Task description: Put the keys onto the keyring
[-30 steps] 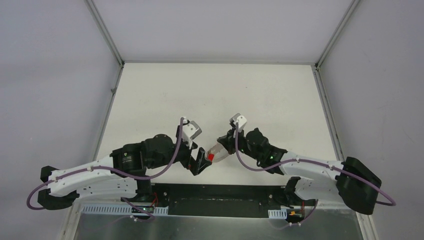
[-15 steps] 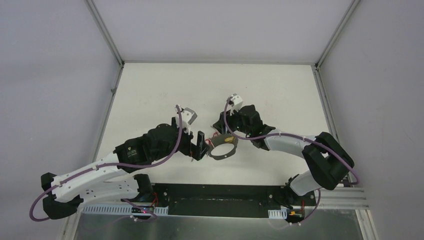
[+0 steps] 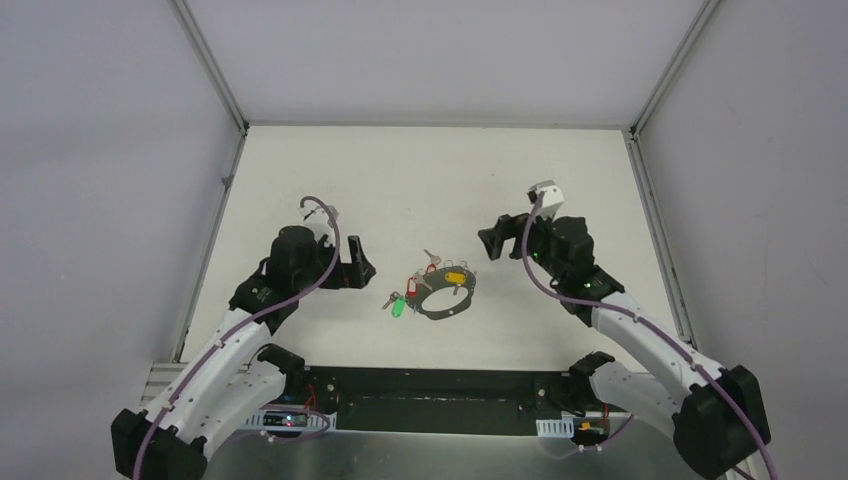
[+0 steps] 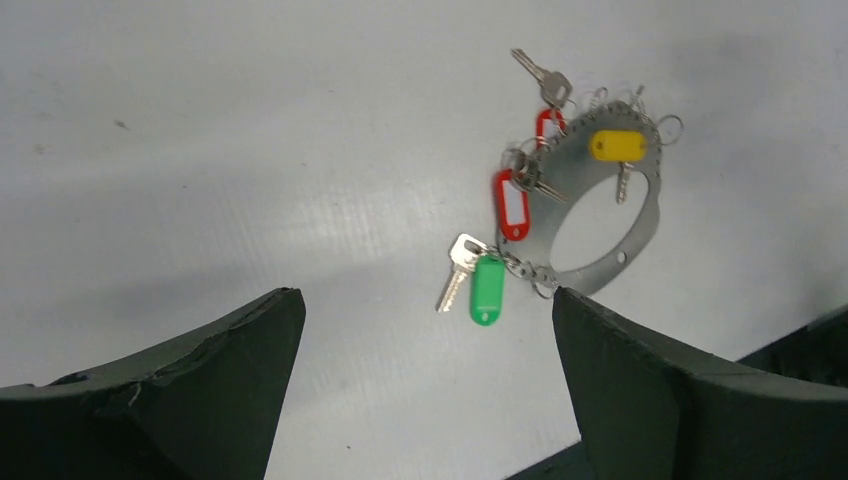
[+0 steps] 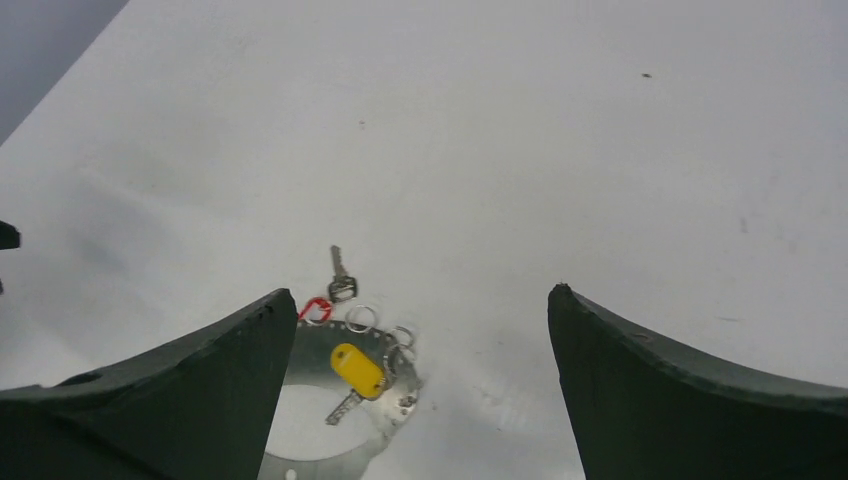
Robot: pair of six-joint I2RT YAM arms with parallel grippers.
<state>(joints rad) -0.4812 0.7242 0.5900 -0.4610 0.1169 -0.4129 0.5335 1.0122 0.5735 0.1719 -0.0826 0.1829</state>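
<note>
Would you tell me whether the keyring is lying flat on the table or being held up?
Lying flat on the table, untouched: the left gripper and right gripper are both open and well clear of the keyring.

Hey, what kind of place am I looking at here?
Probably a robotics lab test cell: a white table walled by plain panels on metal framing, with a left arm and right arm bolted at its near edge.
</note>
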